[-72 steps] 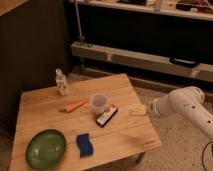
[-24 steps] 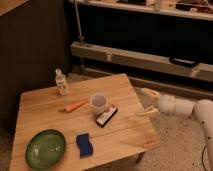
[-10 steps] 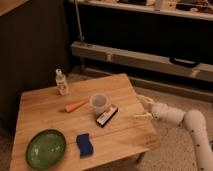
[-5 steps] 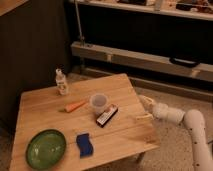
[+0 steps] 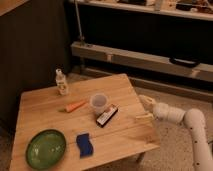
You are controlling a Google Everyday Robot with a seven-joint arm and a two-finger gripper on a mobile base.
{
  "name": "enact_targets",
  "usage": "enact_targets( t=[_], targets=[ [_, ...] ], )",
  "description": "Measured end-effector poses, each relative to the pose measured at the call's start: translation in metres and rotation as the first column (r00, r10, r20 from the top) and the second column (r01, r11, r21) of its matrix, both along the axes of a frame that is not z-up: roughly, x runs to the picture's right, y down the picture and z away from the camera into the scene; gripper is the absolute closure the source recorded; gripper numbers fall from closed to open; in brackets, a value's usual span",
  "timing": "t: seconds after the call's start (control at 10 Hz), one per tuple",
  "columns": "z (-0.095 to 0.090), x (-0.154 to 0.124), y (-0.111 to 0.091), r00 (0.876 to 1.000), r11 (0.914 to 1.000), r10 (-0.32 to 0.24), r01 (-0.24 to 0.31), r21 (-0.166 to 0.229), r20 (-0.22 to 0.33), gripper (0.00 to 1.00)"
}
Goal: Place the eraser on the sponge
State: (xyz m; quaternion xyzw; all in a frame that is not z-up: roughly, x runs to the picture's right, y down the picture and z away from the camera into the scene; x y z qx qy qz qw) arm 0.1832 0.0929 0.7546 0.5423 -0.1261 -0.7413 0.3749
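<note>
The eraser (image 5: pixel 107 115), a black oblong block with a pale face and reddish edge, lies on the wooden table (image 5: pixel 50 112) just right of a clear plastic cup (image 5: pixel 98 102). Near the table's front edge sits the sponge (image 5: pixel 83 144), a small thick blue pad. My gripper (image 5: pixel 143 108) hovers at the table's right edge, its pale fingers (image 5: pixel 145 99) spread open and pointing left toward the eraser, roughly an eraser's length away. Nothing is between the fingers.
A green bowl (image 5: pixel 46 148) sits at the front left beside the sponge. An orange carrot (image 5: pixel 75 106) lies left of the cup and a small bottle (image 5: pixel 61 82) stands at the back left. Behind the table runs a metal rail and dark shelving.
My arm has lowered and turned its gripper at the table's right edge. The eraser, sponge and other objects have stayed in place.
</note>
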Motion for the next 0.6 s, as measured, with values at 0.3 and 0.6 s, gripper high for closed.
enact_targets(
  t=[0.3,0.6],
  targets=[
    [-0.006,-0.014,-0.03,0.991,0.992,-0.117,0.12,0.039,-0.068,0.2],
    [-0.008,-0.027,-0.071,0.928,0.9475,-0.294,0.314,0.058,-0.23,0.2]
  ],
)
